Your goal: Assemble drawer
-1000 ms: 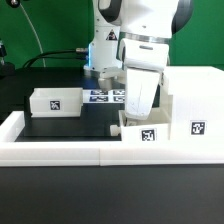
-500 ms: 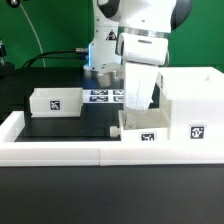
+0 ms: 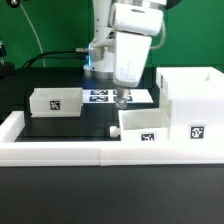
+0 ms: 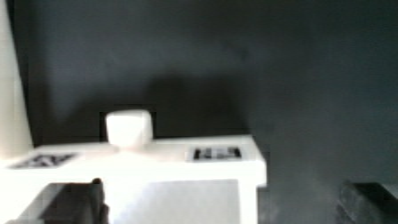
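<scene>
The large white box case [image 3: 190, 100] stands at the exterior view's right, with a tag on its front. One small knobbed tray [image 3: 145, 125] lies against the case's left side, its knob [image 3: 114, 130] pointing left. I cannot tell how far it reaches inside. The second tray [image 3: 55, 101] sits apart at the left. My gripper [image 3: 122, 99] hangs open and empty above and left of the near tray. In the wrist view the tray [image 4: 178, 175] and its knob [image 4: 128, 128] lie below the gripper [image 4: 217, 205], and the dark fingers [image 4: 71, 205] stand wide apart.
A long low white border wall [image 3: 80, 150] runs along the front and up the left side. The marker board [image 3: 105, 96] lies flat at the back, behind the gripper. The black mat [image 3: 70, 125] shows between the two trays.
My gripper has risen and moved toward the exterior view's left, off the near tray. The tray stays against the case.
</scene>
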### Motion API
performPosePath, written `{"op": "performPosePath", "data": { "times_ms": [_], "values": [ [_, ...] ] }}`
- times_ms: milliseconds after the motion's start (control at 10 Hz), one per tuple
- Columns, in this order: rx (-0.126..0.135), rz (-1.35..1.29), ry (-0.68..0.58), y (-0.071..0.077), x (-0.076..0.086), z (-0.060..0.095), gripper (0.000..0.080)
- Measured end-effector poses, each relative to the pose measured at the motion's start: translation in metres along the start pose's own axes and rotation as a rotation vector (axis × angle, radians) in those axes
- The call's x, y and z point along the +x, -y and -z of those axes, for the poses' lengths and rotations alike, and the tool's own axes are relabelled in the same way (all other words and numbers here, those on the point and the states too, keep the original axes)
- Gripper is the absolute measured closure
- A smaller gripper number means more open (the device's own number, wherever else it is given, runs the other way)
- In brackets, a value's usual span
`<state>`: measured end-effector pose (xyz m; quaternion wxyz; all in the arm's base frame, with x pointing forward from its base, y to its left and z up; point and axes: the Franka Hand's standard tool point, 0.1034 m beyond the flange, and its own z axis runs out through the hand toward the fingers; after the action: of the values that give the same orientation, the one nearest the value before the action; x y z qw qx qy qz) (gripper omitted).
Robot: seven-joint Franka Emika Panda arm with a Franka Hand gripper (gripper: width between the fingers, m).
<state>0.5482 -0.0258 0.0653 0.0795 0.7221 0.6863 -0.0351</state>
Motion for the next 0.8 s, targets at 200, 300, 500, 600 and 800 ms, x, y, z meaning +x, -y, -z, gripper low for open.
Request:
{"op": "performPosePath", "data": {
  "times_ms": [200, 300, 500, 600, 800],
  "values": [
    [0.003, 0.009, 0.001, 0.0, -0.018, -0.002, 0.0151],
    [0.003, 0.01, 0.001, 0.0, -0.017, -0.002, 0.0151],
    [0.005, 0.055, -0.058, -0.001, -0.038, -0.005, 0.0151],
    [0.015, 0.06, -0.091, 0.002, -0.049, -0.011, 0.0151],
    [0.025, 0.072, -0.156, 0.002, -0.058, -0.021, 0.0151]
  ]
}}
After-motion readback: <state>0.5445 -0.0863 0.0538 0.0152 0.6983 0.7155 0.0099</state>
